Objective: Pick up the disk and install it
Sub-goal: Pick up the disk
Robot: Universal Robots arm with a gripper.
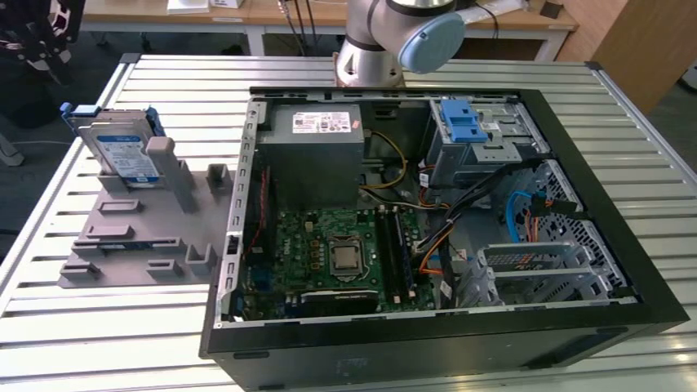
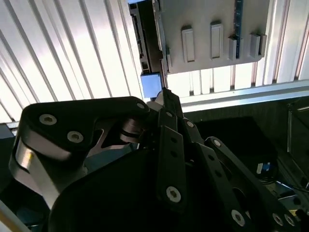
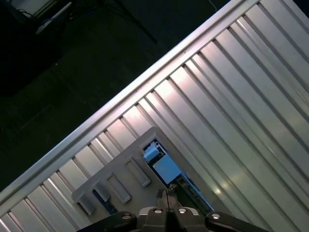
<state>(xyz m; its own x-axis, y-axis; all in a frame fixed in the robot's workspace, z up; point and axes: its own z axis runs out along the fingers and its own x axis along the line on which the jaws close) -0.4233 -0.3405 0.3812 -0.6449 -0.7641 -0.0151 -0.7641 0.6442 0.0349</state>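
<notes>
The disk (image 1: 120, 149), silver with a blue-and-white label and a blue carrier, stands on edge in a grey holder (image 1: 130, 241) on the table at the exterior view's left. In the first wrist view I see it edge-on from above, disk (image 3: 167, 168) in holder (image 3: 118, 186), with my gripper (image 3: 165, 197) high over it, fingertips together and nothing between them. In the second wrist view the gripper (image 2: 164, 94) points toward the disk's edge (image 2: 144, 46) beside the holder (image 2: 212, 53).
An open computer case (image 1: 436, 327) lies on the slatted aluminium table (image 1: 175, 73). Inside are a grey power supply (image 1: 316, 155), a motherboard (image 1: 338, 253) and a grey drive cage with a blue latch (image 1: 466, 122). The arm's base (image 1: 370, 49) stands behind the case.
</notes>
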